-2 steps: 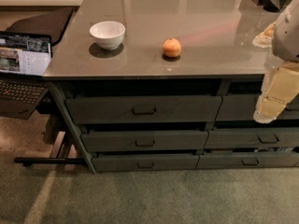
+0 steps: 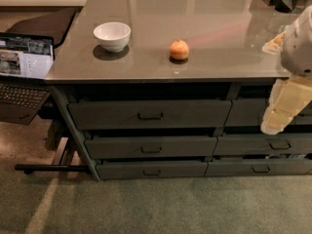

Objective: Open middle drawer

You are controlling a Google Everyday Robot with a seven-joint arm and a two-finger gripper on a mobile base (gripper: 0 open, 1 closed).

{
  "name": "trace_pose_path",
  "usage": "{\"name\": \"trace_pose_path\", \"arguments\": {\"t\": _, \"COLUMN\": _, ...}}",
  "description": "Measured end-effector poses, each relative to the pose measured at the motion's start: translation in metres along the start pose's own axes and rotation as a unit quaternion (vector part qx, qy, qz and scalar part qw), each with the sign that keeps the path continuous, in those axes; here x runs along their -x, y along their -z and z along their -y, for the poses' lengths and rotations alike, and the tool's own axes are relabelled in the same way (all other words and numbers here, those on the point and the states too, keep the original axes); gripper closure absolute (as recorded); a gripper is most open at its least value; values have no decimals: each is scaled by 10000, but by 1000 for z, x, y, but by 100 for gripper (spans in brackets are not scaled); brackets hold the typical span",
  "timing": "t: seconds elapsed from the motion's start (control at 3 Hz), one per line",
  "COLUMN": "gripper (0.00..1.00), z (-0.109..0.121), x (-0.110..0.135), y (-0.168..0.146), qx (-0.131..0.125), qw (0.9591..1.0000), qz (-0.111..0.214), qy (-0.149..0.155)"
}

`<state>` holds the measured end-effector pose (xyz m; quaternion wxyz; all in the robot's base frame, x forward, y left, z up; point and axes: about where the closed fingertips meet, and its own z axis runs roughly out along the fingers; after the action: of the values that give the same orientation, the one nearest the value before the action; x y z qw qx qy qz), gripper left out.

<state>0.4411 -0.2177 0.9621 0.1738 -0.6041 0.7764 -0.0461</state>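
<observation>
The middle drawer [image 2: 151, 147] is the dark grey-green front between a taller drawer [image 2: 148, 114] above and a slimmer drawer [image 2: 151, 170] below, in the cabinet's left column. Its small dark pull [image 2: 151, 149] sits at the centre. Its front lies about in line with its neighbours, with a dark gap above it. My gripper [image 2: 274, 125] hangs on the cream arm at the right edge, in front of the right drawer column. It is well to the right of the middle drawer's pull and apart from it.
A white bowl [image 2: 112, 35] and an orange fruit [image 2: 179, 49] sit on the grey countertop [image 2: 195, 13]. An open laptop [image 2: 22, 72] stands on a low stand at the left. Right column drawers [image 2: 273, 144] are beside the arm. Green carpet [image 2: 146, 204] lies in front.
</observation>
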Motion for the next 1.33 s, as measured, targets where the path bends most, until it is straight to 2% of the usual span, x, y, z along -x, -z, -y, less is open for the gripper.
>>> {"name": "trace_pose_path", "arguments": {"t": 0.33, "gripper": 0, "z": -7, "x": -16, "y": -42, "qx": -79, "qw": 9998, "qz": 182, "qy": -51}}
{"name": "trace_pose_path", "arguments": {"t": 0.67, "gripper": 0, "z": -22, "x": -32, "y": -95, "qx": -84, "qw": 9985, "qz": 488, "qy": -251}}
{"name": "trace_pose_path", "arguments": {"t": 1.0, "gripper": 0, "z": -35, "x": -33, "y": -153, "qx": -108, "qw": 9959, "qz": 752, "qy": -499}}
{"name": "trace_pose_path", "arguments": {"t": 1.33, "gripper": 0, "z": -42, "x": -27, "y": -208, "qx": -195, "qw": 9914, "qz": 1059, "qy": -746}}
